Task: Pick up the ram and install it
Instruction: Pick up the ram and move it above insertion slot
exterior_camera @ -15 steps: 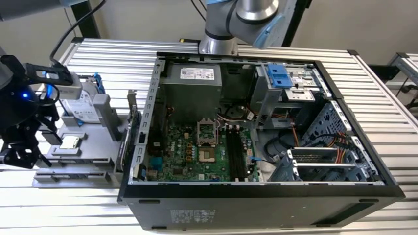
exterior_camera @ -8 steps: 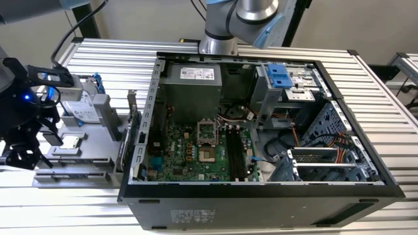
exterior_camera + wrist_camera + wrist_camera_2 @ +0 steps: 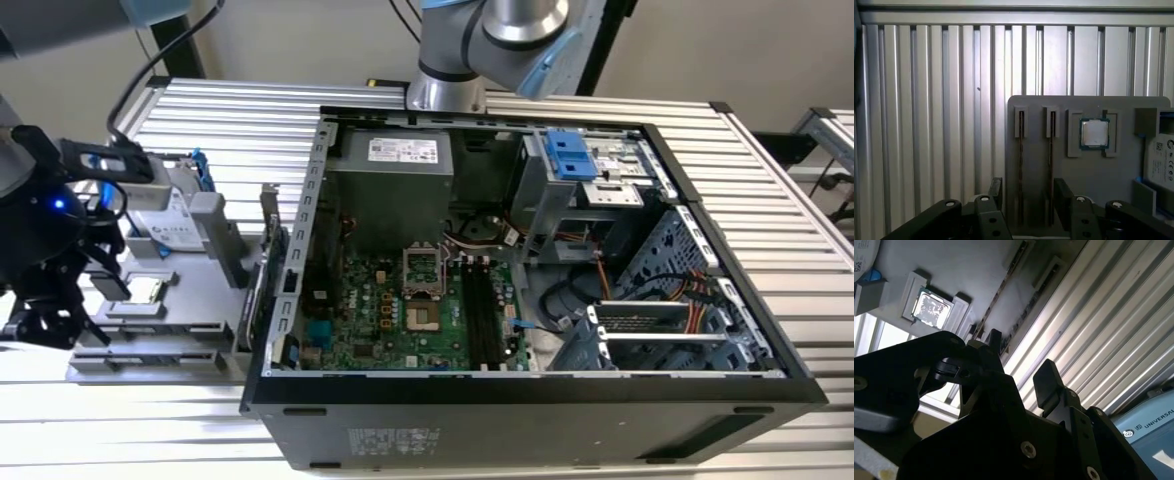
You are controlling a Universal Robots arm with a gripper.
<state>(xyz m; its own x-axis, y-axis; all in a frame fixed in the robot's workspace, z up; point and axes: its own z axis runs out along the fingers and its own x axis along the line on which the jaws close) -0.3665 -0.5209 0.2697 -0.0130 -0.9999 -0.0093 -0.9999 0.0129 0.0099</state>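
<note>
Two ram sticks stand on edge in narrow slots of a grey holder tray (image 3: 1089, 180). One ram stick (image 3: 1020, 165) is nearer the tray's edge, and the other (image 3: 1051, 165) is beside it. In the second wrist view a ram stick (image 3: 1001, 297) shows as a thin dark line. My gripper (image 3: 1029, 197) hovers over the tray end, open, with nothing held. Its two black fingers (image 3: 996, 192) straddle the pair of slots as seen from above. In the exterior view the gripper (image 3: 47, 318) is at the far left, over the tray (image 3: 200, 300).
A square silver CPU chip (image 3: 1094, 133) and a hard drive (image 3: 1160, 160) also sit on the tray. An open computer case (image 3: 534, 385) fills the middle of the ribbed metal table (image 3: 787, 200). Black memory slots (image 3: 483, 310) lie on its green motherboard. The arm's base (image 3: 461, 60) stands behind the case.
</note>
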